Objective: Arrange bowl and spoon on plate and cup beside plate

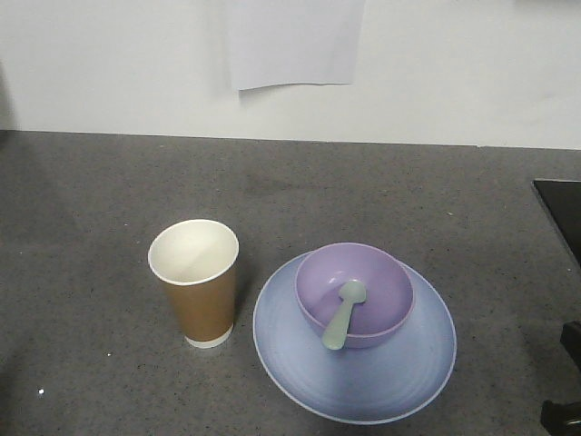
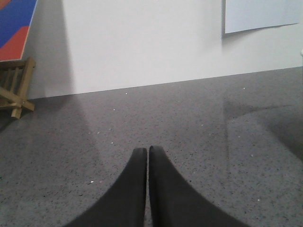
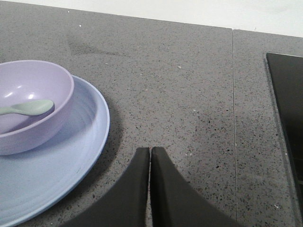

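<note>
The grey speckled desk [image 1: 91, 227] lies bare behind the plate [image 1: 363, 381], which sits near its front edge. The cup [image 1: 194, 282] stands upright just left of the plate, apart from its rim. The bowl [image 1: 356, 292] rests on the plate toward its back, the spoon [image 1: 343, 314] leaning over its front rim. Both the left gripper [image 2: 147, 150] and right gripper [image 3: 150, 150] hold their fingers pressed together, empty, the right one beside the plate's right edge.

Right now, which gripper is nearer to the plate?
Right. The right gripper hovers beside the plate, which fills its view's left side. The left gripper sees mostly bare counter.
</note>
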### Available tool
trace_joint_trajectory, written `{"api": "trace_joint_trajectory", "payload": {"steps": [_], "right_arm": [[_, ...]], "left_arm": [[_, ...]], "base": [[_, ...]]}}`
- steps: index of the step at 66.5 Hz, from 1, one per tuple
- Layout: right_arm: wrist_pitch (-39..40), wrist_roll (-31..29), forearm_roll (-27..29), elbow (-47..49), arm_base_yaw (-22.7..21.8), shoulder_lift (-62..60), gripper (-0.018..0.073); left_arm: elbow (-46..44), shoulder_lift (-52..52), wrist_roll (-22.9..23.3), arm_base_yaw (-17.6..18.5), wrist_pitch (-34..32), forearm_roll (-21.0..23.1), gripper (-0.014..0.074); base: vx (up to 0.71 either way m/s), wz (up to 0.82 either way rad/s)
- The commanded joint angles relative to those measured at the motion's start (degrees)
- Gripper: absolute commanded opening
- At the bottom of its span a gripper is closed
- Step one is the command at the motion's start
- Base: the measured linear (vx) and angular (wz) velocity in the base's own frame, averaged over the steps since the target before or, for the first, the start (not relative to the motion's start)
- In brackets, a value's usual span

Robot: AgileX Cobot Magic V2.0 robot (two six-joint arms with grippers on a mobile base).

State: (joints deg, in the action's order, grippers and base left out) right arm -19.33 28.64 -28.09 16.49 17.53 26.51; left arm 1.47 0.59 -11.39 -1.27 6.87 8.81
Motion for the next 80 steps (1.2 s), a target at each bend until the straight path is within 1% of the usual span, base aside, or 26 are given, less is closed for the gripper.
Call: {"api": "trace_joint_trajectory", "payload": {"steps": [1, 5, 8, 13, 75, 80], "right_arm": [[3.1, 0.1, -1.3, 1.6, -0.3, 0.6, -0.0003], [3.1, 0.1, -1.3, 1.6, -0.3, 0.6, -0.0003], [3.1, 0.1, -1.3, 1.6, -0.3, 0.6, -0.0003], [3.1, 0.1, -1.3, 1.6, -0.3, 0.6, -0.0003], [3.1, 0.1, -1.3, 1.6, -0.3, 0.6, -0.0003], [3.2, 0.1, -0.6, 1.6, -0.3, 0.5, -0.0003]], "left_arm": [[-0.4, 0.1, 10.2, -0.1, -3.9, -8.2, -0.0008], [-0.4, 0.1, 15.4, -0.1, -3.8, -12.4, -0.0008], [-0.4, 0.3, 18.4, -0.1, -3.8, -15.0, -0.0008], [-0.4, 0.3, 20.2, -0.1, -3.8, -16.3, -0.0008], [-0.5, 0.3, 20.2, -0.1, -3.2, -16.1, -0.0008], [-0.5, 0.3, 20.2, -0.1, -3.2, -16.1, -0.0008]], "base": [[0.00, 0.00], [0.00, 0.00], [0.00, 0.00], [0.00, 0.00], [0.00, 0.00], [0.00, 0.00]]}}
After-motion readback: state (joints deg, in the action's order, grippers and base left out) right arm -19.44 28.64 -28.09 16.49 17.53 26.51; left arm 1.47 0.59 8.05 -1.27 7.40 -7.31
